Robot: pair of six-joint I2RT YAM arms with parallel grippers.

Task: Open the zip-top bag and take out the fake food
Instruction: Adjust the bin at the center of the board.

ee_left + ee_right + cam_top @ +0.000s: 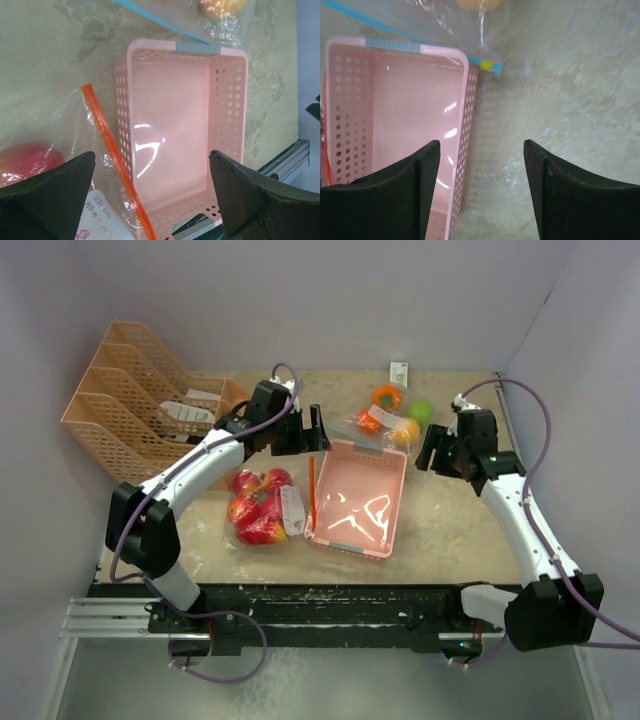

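Hovering open and empty, left gripper [316, 432] is nearer the bag [292, 508] of red apples [258, 508], lying toward its base; orange zip [311, 490] runs lengthwise along the basket [350, 546]; right gripper [432, 452] gapes, empty.

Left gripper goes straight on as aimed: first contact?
Probably the floor of the pink basket, centred ahead of the open left gripper. The orange zip strip lies near one finger; depth unclear.

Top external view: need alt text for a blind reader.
An empty pink basket sits mid-table; one zip-top bag of red apples lies on its left, another with oranges behind it, a green apple alongside. The left end effector and right end effector hang open, holding nothing.
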